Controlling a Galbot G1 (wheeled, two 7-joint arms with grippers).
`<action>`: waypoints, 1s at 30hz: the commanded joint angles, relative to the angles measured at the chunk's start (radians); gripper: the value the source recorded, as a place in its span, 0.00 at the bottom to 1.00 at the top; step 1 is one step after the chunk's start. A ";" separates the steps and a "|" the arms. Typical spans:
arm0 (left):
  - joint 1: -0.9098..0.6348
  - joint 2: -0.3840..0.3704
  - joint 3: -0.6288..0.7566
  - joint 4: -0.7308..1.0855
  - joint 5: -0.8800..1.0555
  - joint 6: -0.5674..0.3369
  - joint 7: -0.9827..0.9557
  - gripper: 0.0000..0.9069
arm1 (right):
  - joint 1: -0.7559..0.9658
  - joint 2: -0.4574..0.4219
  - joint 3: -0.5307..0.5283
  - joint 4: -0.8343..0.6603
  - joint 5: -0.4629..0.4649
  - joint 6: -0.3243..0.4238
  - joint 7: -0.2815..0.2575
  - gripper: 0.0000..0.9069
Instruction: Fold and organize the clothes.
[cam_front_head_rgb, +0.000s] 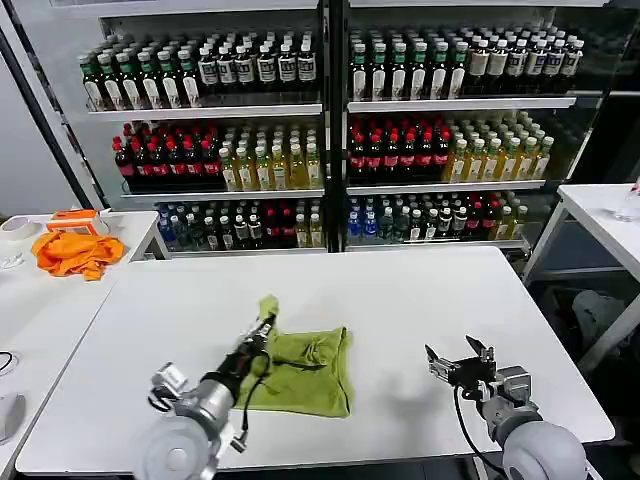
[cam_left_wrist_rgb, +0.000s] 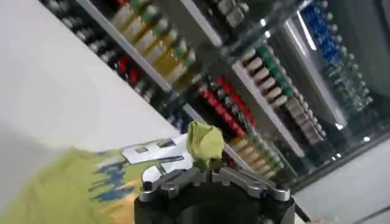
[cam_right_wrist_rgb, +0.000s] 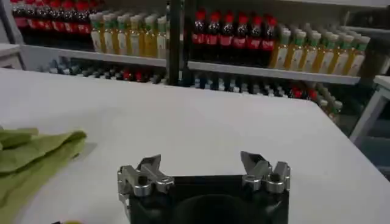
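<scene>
Lime yellow-green cotton T-shirt (cam_front_head_rgb: 305, 370), crumpled into a rough rectangle on the white tabletop (cam_front_head_rgb: 400, 300), near the front edge and left of centre. Lifted at its far-left corner into a small peak, pinched there by the left gripper (cam_front_head_rgb: 266, 318), fingers closed on the fabric. Same pinch seen from the left wrist: a knot of green cloth (cam_left_wrist_rgb: 205, 141) standing up between the jaws, blue-and-white print on the slack below. Long axis roughly left to right across the table, bulk of the cloth to the right of the held corner. Right gripper (cam_front_head_rgb: 459, 362) well apart from the shirt's right edge, hovering low, fingers spread and empty. From the right wrist, shirt's near edge (cam_right_wrist_rgb: 36, 155) lying flat off to one side, bare table between. Probably a carry of the held corner across toward the right; left arm clearly nearer. Bright orange cloth (cam_front_head_rgb: 75, 252) on the side table, far left.
</scene>
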 joint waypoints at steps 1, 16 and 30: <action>-0.047 -0.024 0.153 0.102 0.111 0.010 0.029 1.00 | 0.001 -0.001 0.001 0.001 0.000 0.000 0.000 1.00; -0.025 -0.033 0.091 0.045 0.268 0.009 0.076 1.00 | -0.011 0.017 0.000 0.009 -0.012 -0.002 -0.001 1.00; 0.158 0.074 -0.139 0.033 0.414 0.058 0.057 1.00 | -0.009 0.035 0.000 -0.003 -0.025 0.007 -0.009 1.00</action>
